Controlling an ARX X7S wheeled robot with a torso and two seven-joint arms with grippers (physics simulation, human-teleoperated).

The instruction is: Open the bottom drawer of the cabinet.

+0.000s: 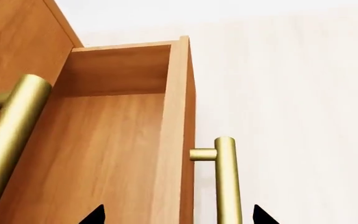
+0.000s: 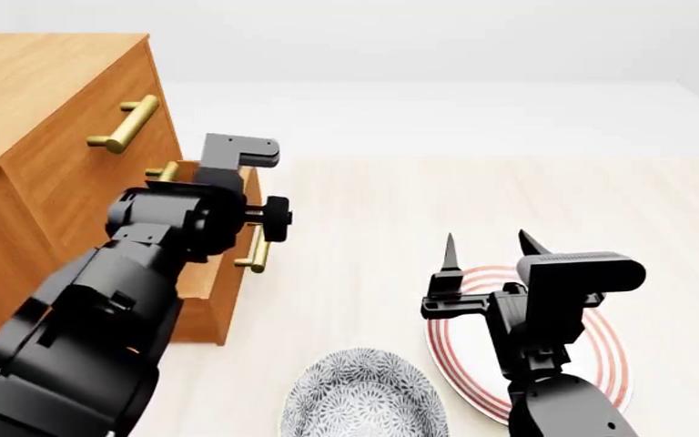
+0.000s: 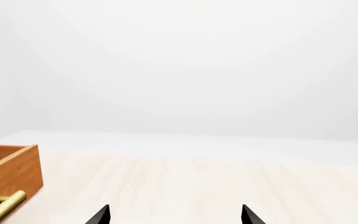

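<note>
The cabinet (image 2: 46, 109) stands at the left in the head view. Its bottom drawer (image 1: 113, 140) is pulled out, and its wooden inside shows in the left wrist view. The drawer's brass handle (image 1: 227, 182) also shows in the head view (image 2: 256, 250) and in the right wrist view (image 3: 2, 207). My left gripper (image 1: 179, 215) is open. Its two black fingertips (image 1: 97, 214) stand wide apart on either side of the drawer front and handle, touching neither. The middle drawer's handle (image 1: 11, 135) is close by. My right gripper (image 2: 491, 246) is open and empty above the plate.
A red-striped white plate (image 2: 611, 364) lies on the pale floor under my right arm. A grey patterned bowl (image 2: 362, 401) sits to the left of it. The top drawer's handle (image 2: 125, 123) sticks out from the cabinet front. Pale floor stretches to the right.
</note>
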